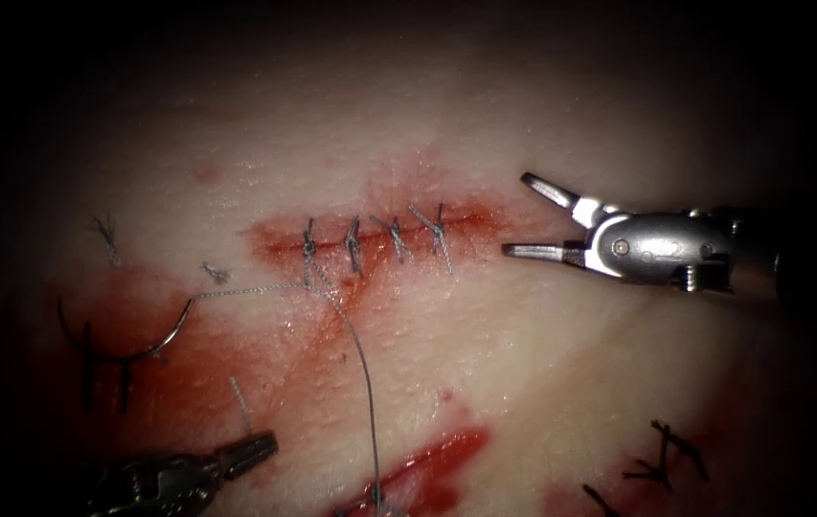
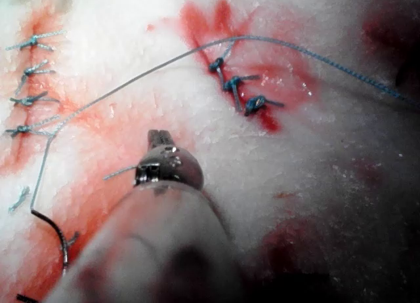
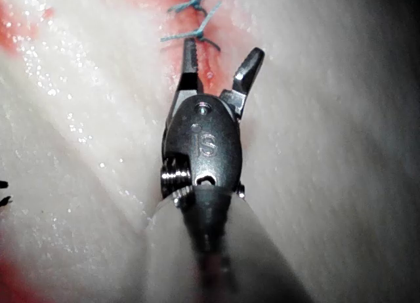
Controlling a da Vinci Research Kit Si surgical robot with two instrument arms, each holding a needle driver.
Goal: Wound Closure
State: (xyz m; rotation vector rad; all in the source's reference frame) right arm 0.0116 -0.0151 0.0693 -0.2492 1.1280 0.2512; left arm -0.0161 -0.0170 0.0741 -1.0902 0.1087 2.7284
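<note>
Left of cut (image 1: 379, 235), curved needle (image 1: 130, 352) lying free, right fingers (image 1: 547, 191) spread empty, left fingers (image 1: 250, 450) closed empty

Tissue (image 1: 523, 383) is the support surface, pale w/ red fluid (image 1: 264, 373) pooled lower left & along the cut (image 1: 379, 235). Cut carries four knotted stitches (image 1: 397, 237). Needle (image 1: 140, 347) lies flat on tissue, left of cut, not in tissue. Thread (image 1: 355, 354) runs from needle to leftmost stitch, then down. Cut thread ends (image 1: 106, 237) lie at left; dark stitches (image 1: 662, 455) lower right.
</note>
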